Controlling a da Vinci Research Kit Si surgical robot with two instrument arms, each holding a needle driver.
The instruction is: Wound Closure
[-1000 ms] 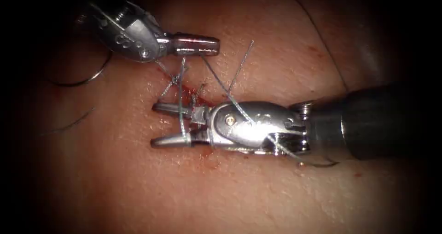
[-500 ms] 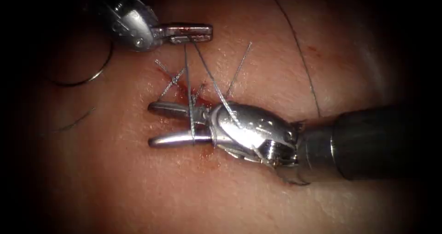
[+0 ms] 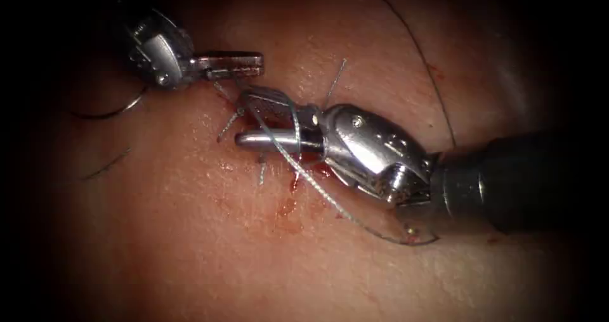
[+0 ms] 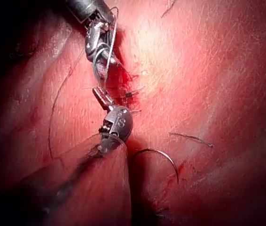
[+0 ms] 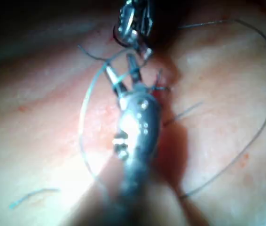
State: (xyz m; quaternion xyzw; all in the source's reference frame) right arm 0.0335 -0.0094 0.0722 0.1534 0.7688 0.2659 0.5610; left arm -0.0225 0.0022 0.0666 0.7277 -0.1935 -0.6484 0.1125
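The left tool stands at the upper left of the cut, jaws shut on the thread. The right tool comes in from the right with its jaws open just below and right of the left tool's tip. The thread is looped round these open jaws and trails down to the right. The curved needle lies free on the tissue left of the cut, held by neither tool; it also appears as an arc beside the left tool. In the right wrist view the right tool is spread with thread across it.
Red fluid stains the tissue around and below the cut. Short cut ends of thread stick up from earlier stitches near the jaws. A long dark strand of thread curves over the tissue at the upper right.
The right tool has swung up and rightward, bringing its open jaws close to the left tool's tip with the thread wrapped round them. The left tool has drawn back to the left, still holding thread.
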